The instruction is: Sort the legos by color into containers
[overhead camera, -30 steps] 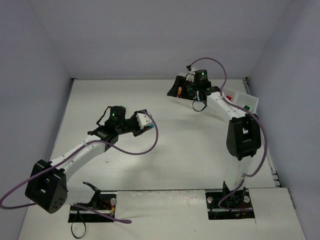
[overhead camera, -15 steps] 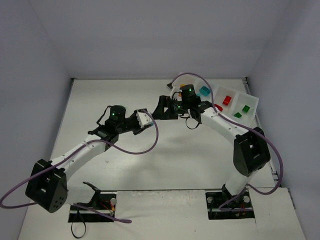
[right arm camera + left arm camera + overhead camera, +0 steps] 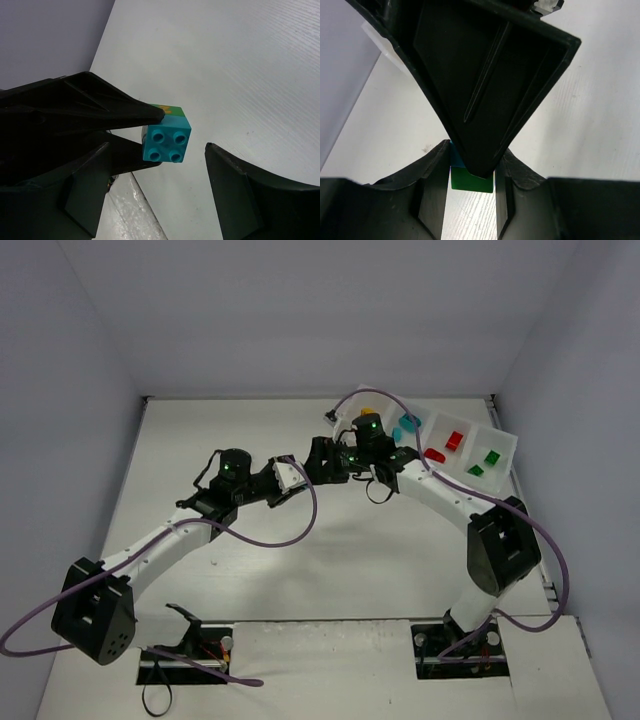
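My left gripper [image 3: 472,170] is shut on a small lego stack, a green brick [image 3: 472,180] joined to a teal brick [image 3: 166,139], held above the table. In the right wrist view the teal brick's studs face the camera. My right gripper [image 3: 155,192] is open, and the stack sits just ahead of its jaws with a gap on the right side. In the top view the two grippers meet tip to tip, left [image 3: 290,478] and right [image 3: 322,462]. The containers [image 3: 505,445] stand at the back right, holding a yellow lego [image 3: 368,412], a teal lego [image 3: 408,423], red legos [image 3: 455,440] and green legos [image 3: 492,455].
The right arm's finger [image 3: 490,90] fills most of the left wrist view. The tray lies just behind the right arm's wrist. Grey walls close in the table at the back and sides. Purple cables loop from both arms.
The right arm swung left from over the tray to the left gripper, and its jaws now stand either side of the held stack. The left arm has barely moved.
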Robot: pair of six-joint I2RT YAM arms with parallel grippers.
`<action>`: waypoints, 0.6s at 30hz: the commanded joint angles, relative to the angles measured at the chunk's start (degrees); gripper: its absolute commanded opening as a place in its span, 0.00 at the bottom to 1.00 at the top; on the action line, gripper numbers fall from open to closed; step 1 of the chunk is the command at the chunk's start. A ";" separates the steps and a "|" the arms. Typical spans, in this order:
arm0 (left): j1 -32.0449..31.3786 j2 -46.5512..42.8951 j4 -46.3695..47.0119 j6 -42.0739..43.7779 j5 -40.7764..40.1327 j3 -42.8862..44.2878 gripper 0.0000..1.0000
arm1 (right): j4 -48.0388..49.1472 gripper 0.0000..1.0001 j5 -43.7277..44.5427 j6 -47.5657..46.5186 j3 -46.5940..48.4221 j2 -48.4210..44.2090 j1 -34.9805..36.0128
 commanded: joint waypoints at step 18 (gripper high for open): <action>-0.21 -5.03 5.43 -2.13 0.72 -0.33 0.45 | 4.96 0.00 -1.60 -1.50 -2.03 -4.82 0.32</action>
